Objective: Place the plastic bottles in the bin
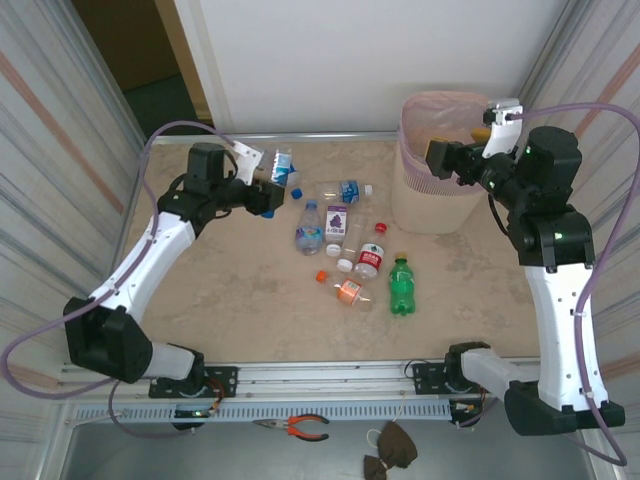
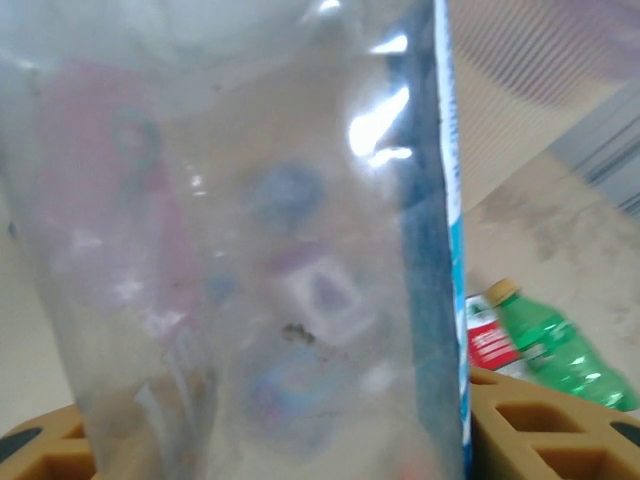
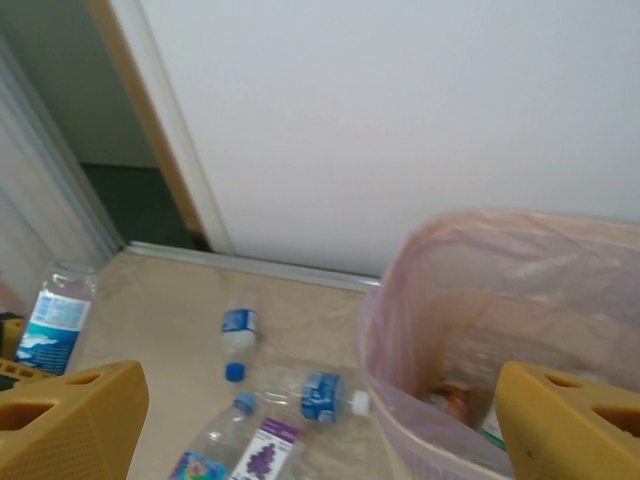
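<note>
Bottle (image 1: 283, 168), clear with blue-white label, clamped in left claw (image 1: 272, 192); right claw (image 3: 315, 415) spread apart at pink bin (image 1: 440, 205).

There is a pale pink bin (image 1: 432, 205), a green bottle (image 1: 401, 288), a clear blue-labelled bottle (image 1: 283, 169) and a mottled beige table (image 1: 235, 305).

Clear bottle (image 2: 250, 250) between jaws; green bottle (image 2: 560, 355) beyond.

High rear overview, close wrist views, bottles (image 1: 308, 228) common.
</note>
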